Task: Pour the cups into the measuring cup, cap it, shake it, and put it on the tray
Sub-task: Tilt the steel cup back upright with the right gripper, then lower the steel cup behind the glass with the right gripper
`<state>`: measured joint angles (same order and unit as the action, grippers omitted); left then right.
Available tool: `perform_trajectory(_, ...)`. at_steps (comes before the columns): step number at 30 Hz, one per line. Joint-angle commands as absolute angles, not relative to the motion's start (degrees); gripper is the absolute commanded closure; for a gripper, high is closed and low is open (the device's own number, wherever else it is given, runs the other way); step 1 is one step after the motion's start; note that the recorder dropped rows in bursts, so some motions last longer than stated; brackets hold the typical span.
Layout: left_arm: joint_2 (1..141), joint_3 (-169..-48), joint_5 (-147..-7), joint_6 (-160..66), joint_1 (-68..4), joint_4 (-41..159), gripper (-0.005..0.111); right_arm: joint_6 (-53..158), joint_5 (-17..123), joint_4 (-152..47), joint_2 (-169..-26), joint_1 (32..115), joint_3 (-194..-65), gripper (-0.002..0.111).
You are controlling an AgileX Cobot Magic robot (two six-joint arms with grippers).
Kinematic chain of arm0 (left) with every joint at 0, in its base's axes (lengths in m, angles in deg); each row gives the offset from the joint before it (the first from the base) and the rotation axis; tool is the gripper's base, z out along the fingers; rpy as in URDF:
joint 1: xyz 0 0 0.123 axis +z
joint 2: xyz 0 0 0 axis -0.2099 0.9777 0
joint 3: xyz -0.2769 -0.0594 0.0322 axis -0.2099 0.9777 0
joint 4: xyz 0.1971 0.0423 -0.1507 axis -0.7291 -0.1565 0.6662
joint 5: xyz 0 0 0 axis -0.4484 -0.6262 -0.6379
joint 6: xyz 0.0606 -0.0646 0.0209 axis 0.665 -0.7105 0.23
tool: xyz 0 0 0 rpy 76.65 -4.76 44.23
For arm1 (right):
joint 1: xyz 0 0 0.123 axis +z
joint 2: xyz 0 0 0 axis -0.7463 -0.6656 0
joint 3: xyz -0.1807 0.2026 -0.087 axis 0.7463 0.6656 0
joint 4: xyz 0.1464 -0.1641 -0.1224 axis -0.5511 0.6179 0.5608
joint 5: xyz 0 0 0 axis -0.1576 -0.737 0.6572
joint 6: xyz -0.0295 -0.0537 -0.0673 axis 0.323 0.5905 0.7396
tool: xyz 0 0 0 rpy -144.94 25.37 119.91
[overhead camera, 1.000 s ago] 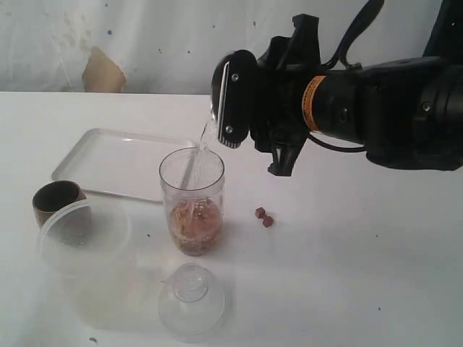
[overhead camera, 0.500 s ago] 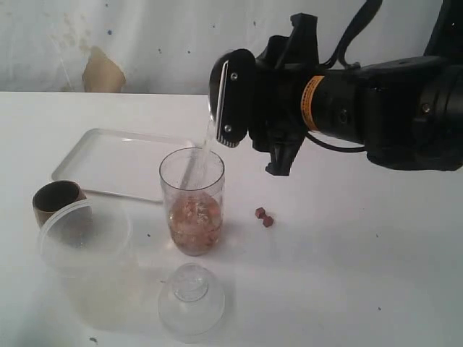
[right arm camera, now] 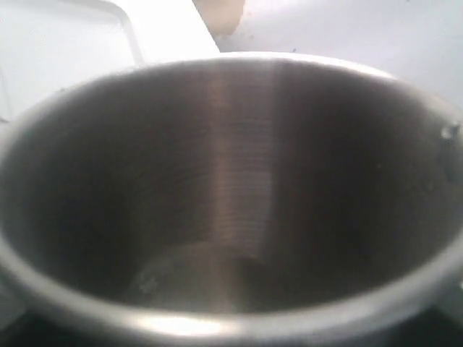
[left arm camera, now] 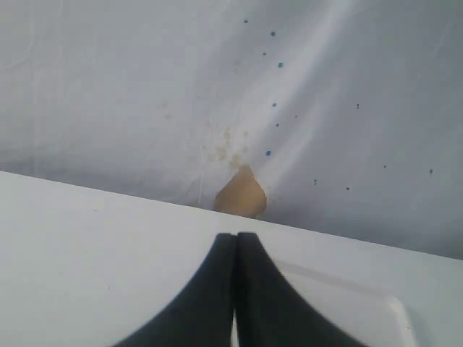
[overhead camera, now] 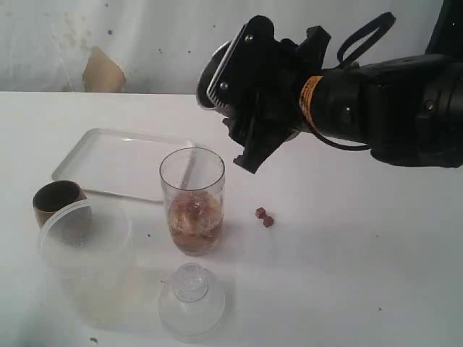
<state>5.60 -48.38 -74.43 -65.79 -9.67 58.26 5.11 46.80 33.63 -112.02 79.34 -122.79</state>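
The measuring cup (overhead camera: 192,202) stands upright mid-table, its lower half filled with brownish liquid and bits. Above it and to the right, my right gripper (overhead camera: 233,108) is shut on the steel tumbler (overhead camera: 212,78), held tilted with its mouth toward the left. The right wrist view looks straight into the tumbler (right arm camera: 231,181), whose inside looks empty. The dark-brown cup (overhead camera: 56,200) sits at the left, partly behind a cloudy tub. The white tray (overhead camera: 108,163) lies behind the measuring cup. The clear domed lid (overhead camera: 191,300) rests in front of it. My left gripper (left arm camera: 236,238) is shut on nothing, out of the exterior view.
A wide cloudy plastic tub (overhead camera: 85,238) stands at the front left, against the brown cup. Two small red-brown bits (overhead camera: 264,217) lie on the table right of the measuring cup. A corner of the tray (left arm camera: 347,303) lies beyond the left fingers. A white cloth backdrop rises behind.
The stream from the tumbler into the measuring cup has stopped. My right gripper has turned the tumbler back. The liquid level in the measuring cup rose.
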Motion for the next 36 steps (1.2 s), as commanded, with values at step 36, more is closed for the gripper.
perform_trajectory(36, 5.26, -48.07, -73.86, -65.67, -9.55, 58.12, 0.107, 1.93, 116.73, 7.41, -165.40, 56.92, -166.32, 0.108)
